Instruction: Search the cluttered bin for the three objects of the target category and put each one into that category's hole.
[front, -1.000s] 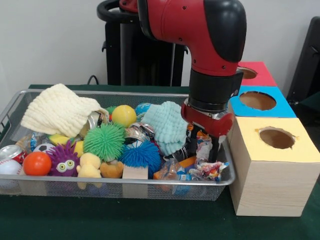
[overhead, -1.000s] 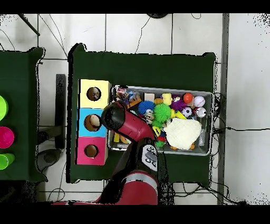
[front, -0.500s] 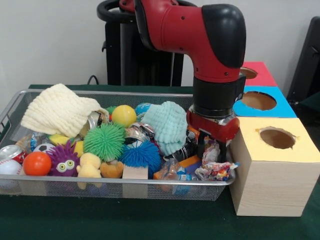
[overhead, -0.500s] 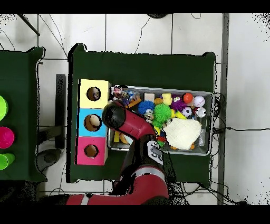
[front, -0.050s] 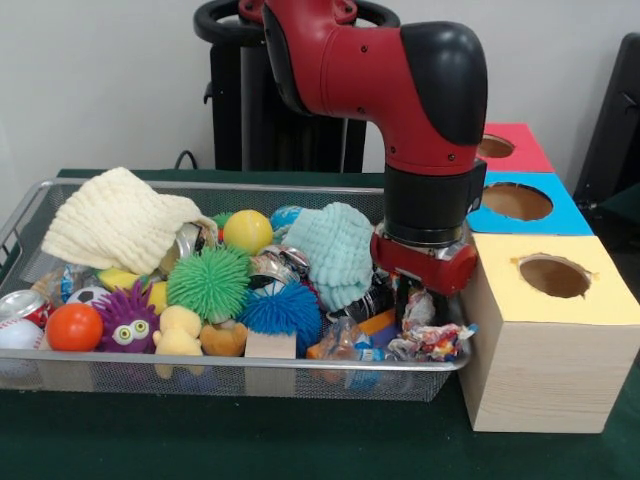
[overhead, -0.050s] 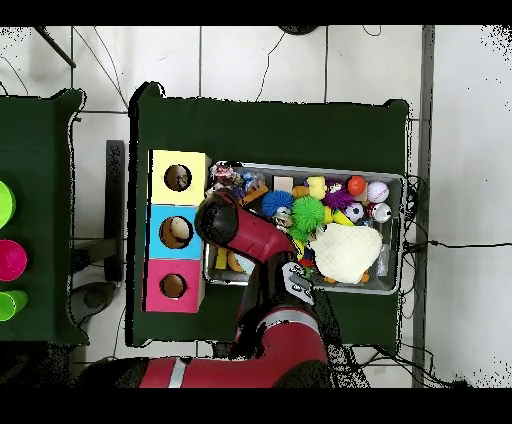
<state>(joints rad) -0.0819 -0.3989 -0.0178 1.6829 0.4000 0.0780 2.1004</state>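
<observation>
The gripper (front, -0.050s: 420, 305) stood low in the wire bin (front, -0.050s: 250, 372) with its fingers pinched on a crinkled wrapper (front, -0.050s: 418, 308) beside the yellow-topped box (front, -0.050s: 545, 330); a straight lift clear of the clutter seemed best

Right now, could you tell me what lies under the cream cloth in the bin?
A crushed silver can pokes out from under the cream cloth at its right edge; a yellow item shows below it. Anything deeper is covered.

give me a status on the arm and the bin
Gripper low in the wire bin at the end beside the yellow box, finger state unclear. Crinkly wrappers heaped directly under it. No object seen lifted clear.
</observation>
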